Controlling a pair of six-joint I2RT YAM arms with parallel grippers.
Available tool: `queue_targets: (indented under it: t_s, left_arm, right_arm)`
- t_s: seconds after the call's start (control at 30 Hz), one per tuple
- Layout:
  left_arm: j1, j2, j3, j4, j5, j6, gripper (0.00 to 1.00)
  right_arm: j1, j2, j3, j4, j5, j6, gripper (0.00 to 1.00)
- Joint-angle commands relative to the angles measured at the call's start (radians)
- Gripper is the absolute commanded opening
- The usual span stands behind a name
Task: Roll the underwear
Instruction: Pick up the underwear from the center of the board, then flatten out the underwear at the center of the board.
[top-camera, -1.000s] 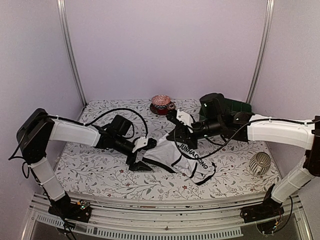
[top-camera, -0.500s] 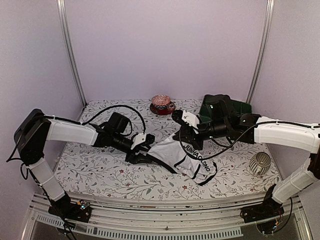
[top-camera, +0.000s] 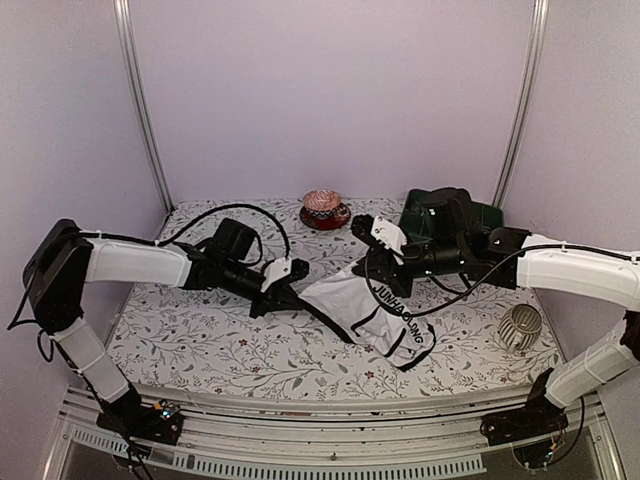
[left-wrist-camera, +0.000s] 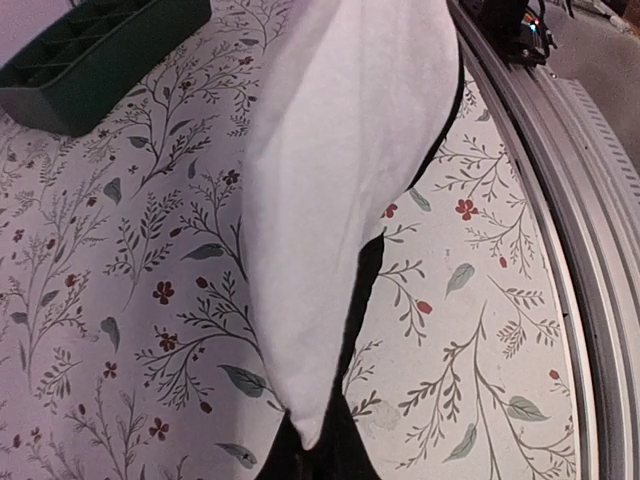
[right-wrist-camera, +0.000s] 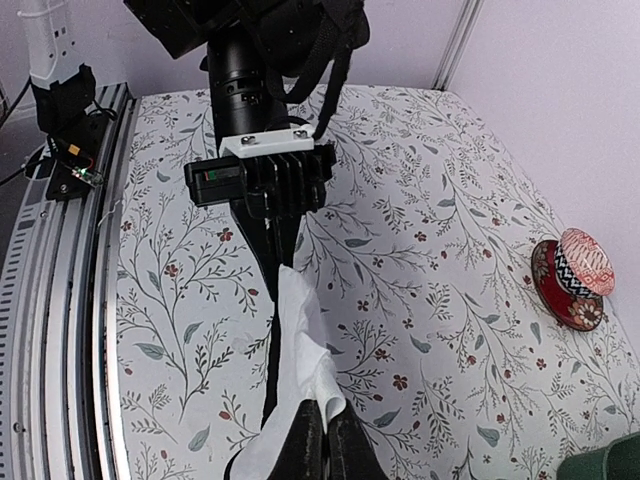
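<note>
Between left gripper (top-camera: 296, 291) and right gripper (top-camera: 362, 268): white underwear (top-camera: 345, 298) stretched, long axis left-right.

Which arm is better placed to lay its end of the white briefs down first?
Probably left. The left claw grips the white briefs lower, nearer the table; the right claw holds its end higher.

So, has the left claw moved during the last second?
Yes. In the top view the left claw has moved away from the near edge of the table, toward the red saucer at the back, and is now gripping the white briefs.
</note>
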Motion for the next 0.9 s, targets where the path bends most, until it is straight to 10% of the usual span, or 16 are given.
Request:
queue_targets:
  t_s: [0.0,0.6,0.87]
  left_arm:
    - [0.013,-0.151,0.061,-0.049,-0.106,-0.046,0.0]
    - [-0.225,-0.824,0.031,-0.42,-0.345,0.137,0.0]
    - [-0.238,-0.745,-0.033,-0.3,-0.57,0.117,0.0]
  right_arm:
    - [-0.006,-0.064,0.054,0.012,0.03,0.052,0.02]
    - [0.246,-0.266,0.02,0.152,-0.038,0.139,0.02]
    - [0.235,-0.152,-0.06,0.244,0.266,0.21,0.02]
